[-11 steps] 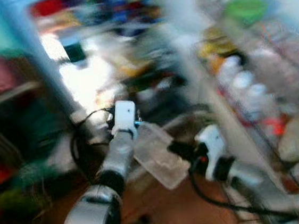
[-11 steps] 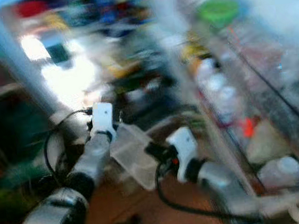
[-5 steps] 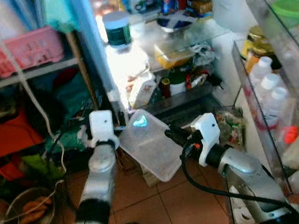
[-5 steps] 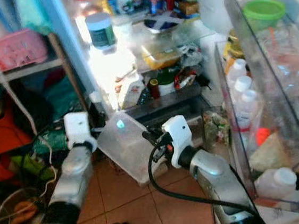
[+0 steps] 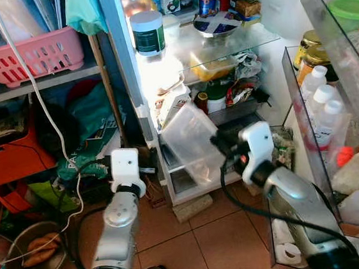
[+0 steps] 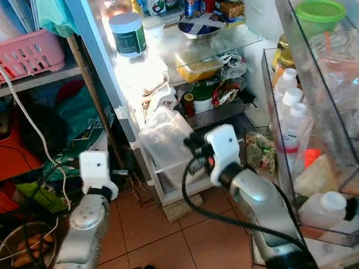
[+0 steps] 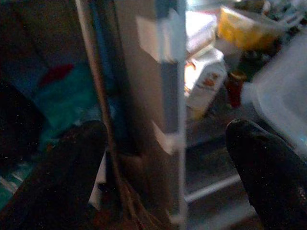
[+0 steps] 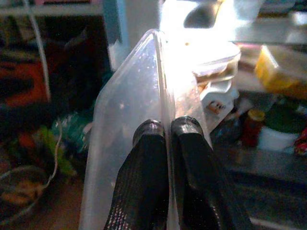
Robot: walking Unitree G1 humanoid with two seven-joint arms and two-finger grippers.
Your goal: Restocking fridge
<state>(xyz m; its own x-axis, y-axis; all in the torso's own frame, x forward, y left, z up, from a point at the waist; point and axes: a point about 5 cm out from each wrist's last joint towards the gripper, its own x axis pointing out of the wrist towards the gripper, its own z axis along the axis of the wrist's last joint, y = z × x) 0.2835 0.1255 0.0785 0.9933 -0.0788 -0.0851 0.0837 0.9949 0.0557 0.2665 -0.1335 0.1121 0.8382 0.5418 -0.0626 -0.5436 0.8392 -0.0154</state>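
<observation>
A clear, empty plastic container [image 5: 190, 140] hangs tilted in front of the open fridge's lower shelves [image 5: 229, 113]. My right gripper [image 8: 165, 127] is shut on its rim, with the two black fingers [image 8: 148, 143] pinching the edge [image 8: 160, 72]. From the head, the right gripper [image 5: 222, 144] sits at the container's right side. My left arm [image 5: 124, 172] is low, left of the fridge's edge and apart from the container. The left gripper [image 7: 165, 148] is open, fingers wide apart, facing the fridge's frame [image 7: 165, 86].
The fridge's glass shelf [image 5: 246, 37] carries a dark-labelled jar [image 5: 147, 32] and a bowl [image 5: 210, 25], with a yellow box [image 5: 214, 68] beneath it. The open door's racks [image 5: 297, 96] on the right hold bottles [image 5: 320, 94]. A pink basket [image 5: 30, 54] sits on a shelf left; a metal bowl [image 5: 31, 253] lies on the floor.
The picture has sharpened and shifted as the camera moved. My right gripper has raised the container up toward the fridge's lower shelves. The left arm has moved away from the container.
</observation>
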